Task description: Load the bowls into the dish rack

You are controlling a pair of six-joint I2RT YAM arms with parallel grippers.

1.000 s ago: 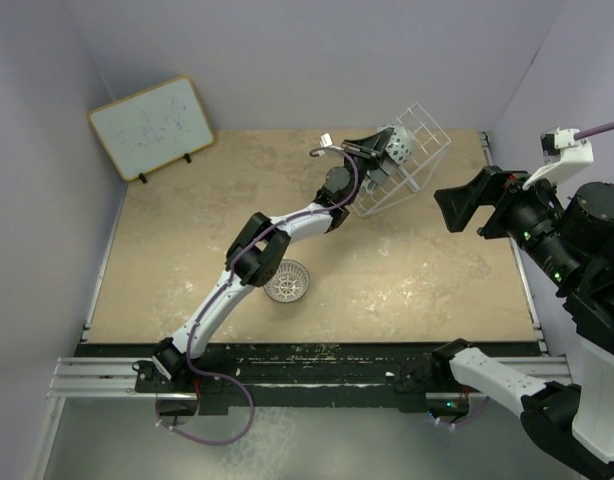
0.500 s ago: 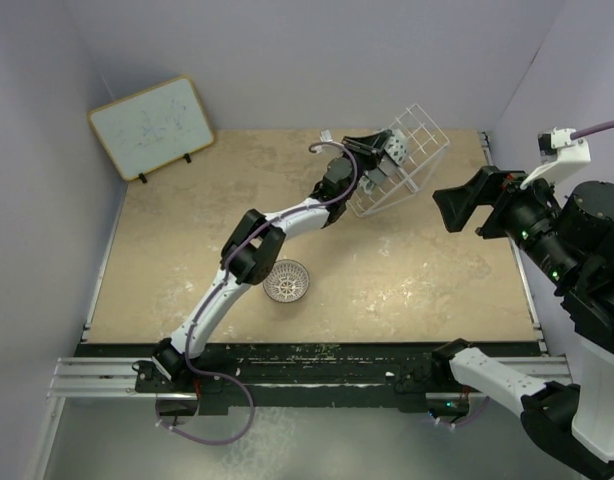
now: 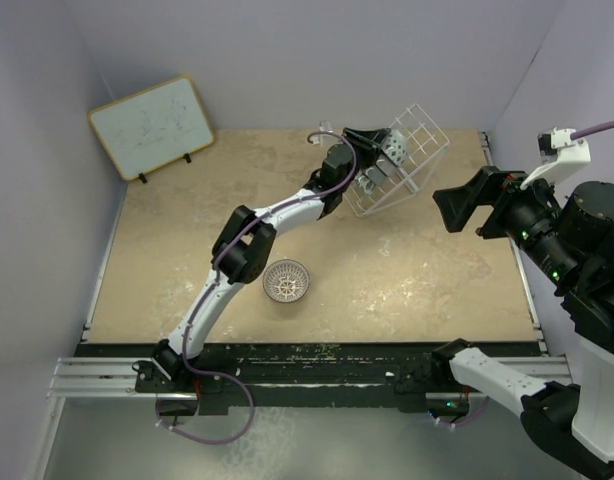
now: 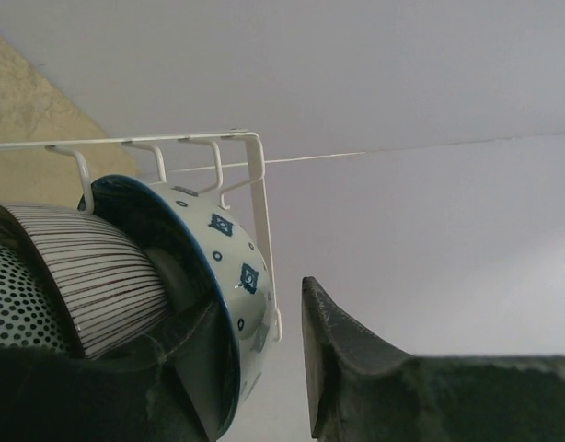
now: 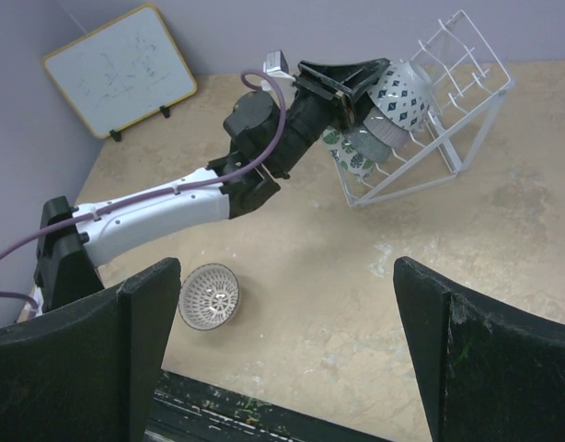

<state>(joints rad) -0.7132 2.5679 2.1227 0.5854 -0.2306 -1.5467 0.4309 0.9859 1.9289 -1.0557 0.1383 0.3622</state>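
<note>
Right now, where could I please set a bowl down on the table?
Bare table between the whiteboard and the left arm, and from the lattice bowl to the right edge. Crowded at the dish rack: bowls, left end effector.

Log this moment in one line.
left tool: open at blue-diamond bowl in dish rack | lattice bowl: on table | right tool: open
</note>
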